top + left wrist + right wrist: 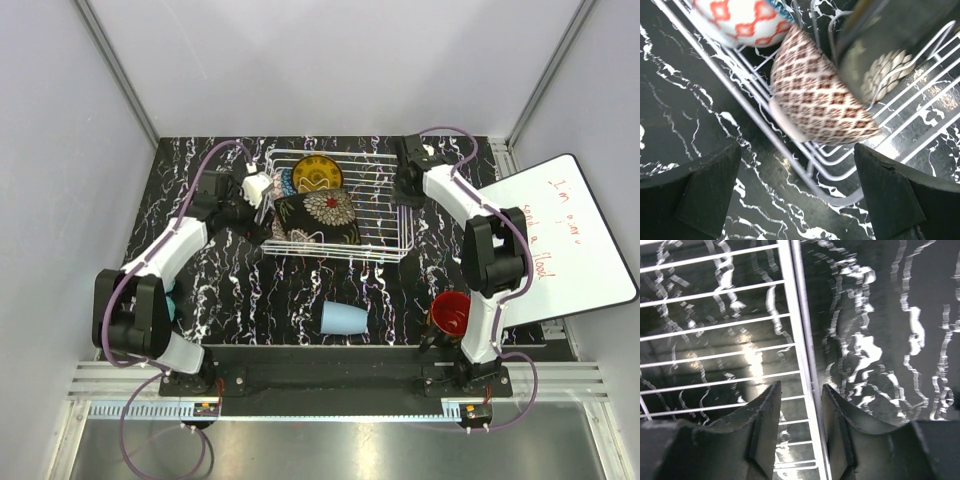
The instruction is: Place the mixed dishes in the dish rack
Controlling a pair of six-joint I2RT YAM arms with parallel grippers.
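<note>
Quick tally, top cam mostly:
- dish rack (385, 256): one
- plates: two, yellow ornate round plate (318, 174) + black square floral plate (318, 218)
- bowls: two, beige patterned bowl (820, 100) + blue patterned bowl (740, 20)
- cups: two, light-blue cup (344, 318) + red-inside dark floral mug (450, 313)
- whiteboard (565, 240): one
- robot arms: two, left arm (165, 250) + right arm (470, 210)
- teal thing (176, 300) near left arm base: looks like one, mostly hidden tho

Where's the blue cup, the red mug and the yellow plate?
light-blue cup (344, 318): top view, middle of its side, lying on the table.
red-inside mug (452, 312): top view, its red inside.
yellow plate (318, 174): top view, centre of its face.
</note>
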